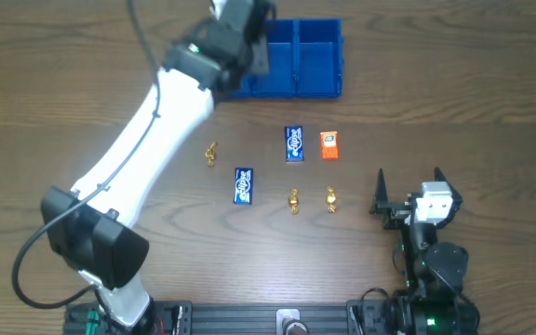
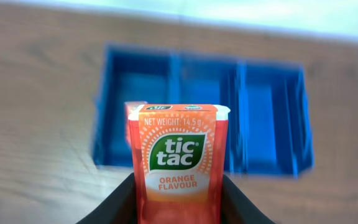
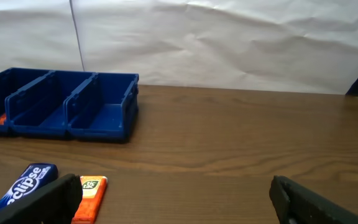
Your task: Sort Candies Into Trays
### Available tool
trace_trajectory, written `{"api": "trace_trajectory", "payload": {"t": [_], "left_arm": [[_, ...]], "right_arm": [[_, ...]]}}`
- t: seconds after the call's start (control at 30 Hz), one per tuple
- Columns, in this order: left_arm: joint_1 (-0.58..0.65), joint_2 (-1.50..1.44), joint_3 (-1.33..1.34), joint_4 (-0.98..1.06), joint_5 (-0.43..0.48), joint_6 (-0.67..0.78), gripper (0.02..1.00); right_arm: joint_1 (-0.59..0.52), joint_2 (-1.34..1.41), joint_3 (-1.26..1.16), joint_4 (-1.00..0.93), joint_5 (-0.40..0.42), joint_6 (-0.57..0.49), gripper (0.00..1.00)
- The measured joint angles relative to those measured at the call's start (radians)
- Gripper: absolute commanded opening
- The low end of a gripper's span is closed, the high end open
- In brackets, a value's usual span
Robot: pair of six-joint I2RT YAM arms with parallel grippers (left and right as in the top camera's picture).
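My left gripper (image 2: 179, 198) is shut on an orange mint box (image 2: 179, 146), held upright above the blue three-compartment tray (image 2: 303, 124). Another orange box (image 2: 132, 112) lies in the tray's end compartment. From above, the left gripper (image 1: 252, 42) hangs over the tray (image 1: 319, 90) at the table's far edge. On the table lie two blue gum packs (image 1: 293, 144) (image 1: 244, 186), an orange box (image 1: 329, 146) and three gold-wrapped candies (image 1: 211, 154) (image 1: 293, 200) (image 1: 330, 198). My right gripper (image 1: 408, 191) stands open near the right side, with nothing between its fingers.
The right wrist view shows the tray (image 3: 129, 102) far off, a blue pack (image 3: 23, 185) and an orange box (image 3: 91, 198) close by, and a white backdrop (image 3: 229, 43) behind the table. Bare wood lies to the right of the candies.
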Motion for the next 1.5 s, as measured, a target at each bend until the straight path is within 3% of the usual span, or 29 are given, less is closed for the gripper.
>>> {"api": "trace_trajectory", "payload": {"t": [0.13,0.33,0.4,0.53,0.77,0.9,1.1,1.23,1.5], "left_arm": [[0.071,0.151,0.184,-0.064,-0.009,0.034,0.314],[0.11,0.363,0.203,-0.077,0.016,0.046,0.31],[0.118,0.389,0.203,-0.075,0.031,0.051,0.43],[0.125,0.388,0.204,-0.062,0.041,0.053,0.858],[0.103,0.388,0.239,-0.115,0.068,0.047,0.998],[-0.027,0.384,0.285,-0.163,0.055,-0.008,0.993],[-0.351,0.392,0.259,-0.175,0.06,-0.206,0.958],[-0.408,0.464,0.259,-0.159,0.062,-0.294,0.93],[-0.399,0.58,0.24,-0.161,0.099,-0.366,0.895]], "right_arm": [[0.0,0.0,0.0,0.0,0.0,0.0,0.998],[0.0,0.0,0.0,0.0,0.0,0.0,0.998],[0.0,0.0,0.0,0.0,0.0,0.0,0.998],[0.0,0.0,0.0,0.0,0.0,0.0,0.998],[0.0,0.0,0.0,0.0,0.0,0.0,0.998],[0.0,0.0,0.0,0.0,0.0,0.0,0.998],[0.0,0.0,0.0,0.0,0.0,0.0,0.998],[0.0,0.0,0.0,0.0,0.0,0.0,0.998],[0.0,0.0,0.0,0.0,0.0,0.0,0.998]]}}
